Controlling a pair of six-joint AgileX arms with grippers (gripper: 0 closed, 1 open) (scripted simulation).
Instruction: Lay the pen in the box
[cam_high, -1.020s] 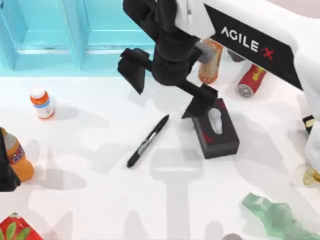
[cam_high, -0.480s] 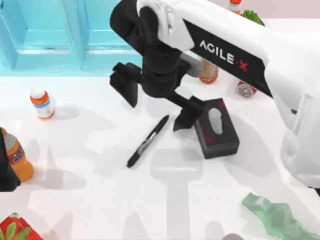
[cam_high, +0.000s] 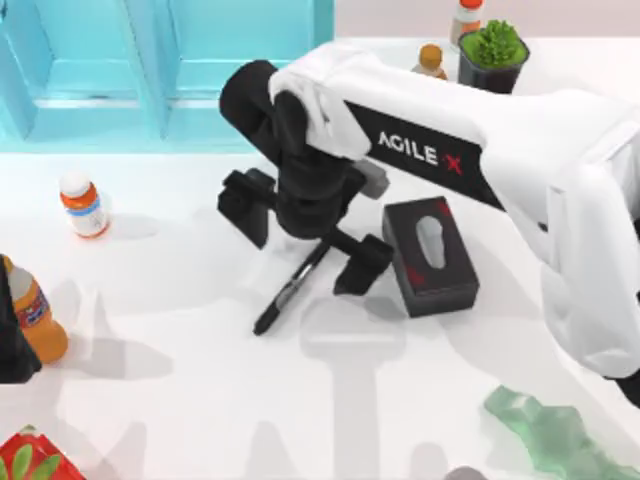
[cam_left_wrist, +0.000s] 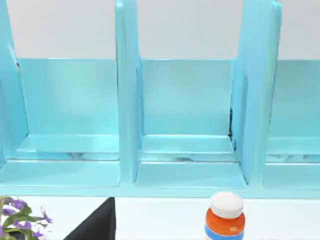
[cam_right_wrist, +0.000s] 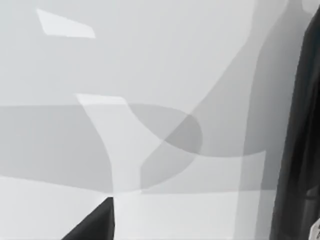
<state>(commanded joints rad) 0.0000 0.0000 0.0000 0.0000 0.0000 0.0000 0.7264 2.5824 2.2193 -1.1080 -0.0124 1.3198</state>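
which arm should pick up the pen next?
Right. In the top view the right gripper hangs over the pen's upper end, jaws spread either side of it. The left arm sits parked at the table's left edge, well away from the pen.

the pen (cam_high: 291, 287) was a slim black marker with a grey-silver band at mid-length, lying flat on the white table (cam_high: 180, 400) on a diagonal. its upper end ran under the right end effector (cam_high: 300, 232), between the two spread black fingers, while its lower end stuck out below and to the left of that end effector, in the open. the box (cam_high: 432, 257), black with an oval slot in its top, sat on the table just to the right of the end effector, apart from the pen.
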